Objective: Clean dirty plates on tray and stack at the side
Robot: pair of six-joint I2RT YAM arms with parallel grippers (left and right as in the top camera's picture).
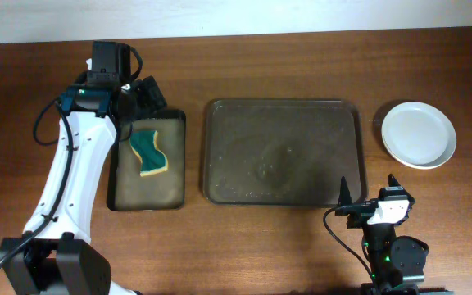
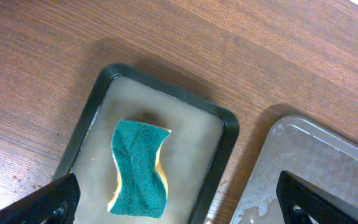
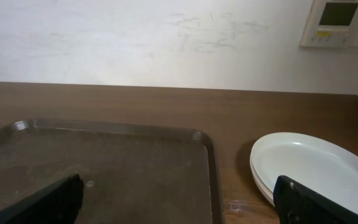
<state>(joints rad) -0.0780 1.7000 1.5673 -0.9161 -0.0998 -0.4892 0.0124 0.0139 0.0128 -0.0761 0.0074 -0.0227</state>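
The white plates (image 1: 419, 133) sit stacked on the table right of the tray; the stack also shows in the right wrist view (image 3: 316, 168). The large dark tray (image 1: 281, 152) holds no plates, only wet smears, and shows in the right wrist view (image 3: 104, 168) and the left wrist view (image 2: 328, 168). My left gripper (image 1: 142, 102) is open and empty above the far end of the small black tray; its fingertips frame the left wrist view (image 2: 179, 202). My right gripper (image 1: 369, 192) is open and empty at the front right corner of the large tray (image 3: 179, 199).
A small black tray (image 1: 147, 192) lies left of the large tray, with a green and yellow sponge (image 1: 149, 152) in it; the sponge also shows in the left wrist view (image 2: 138, 168). A wall runs behind the table's far edge.
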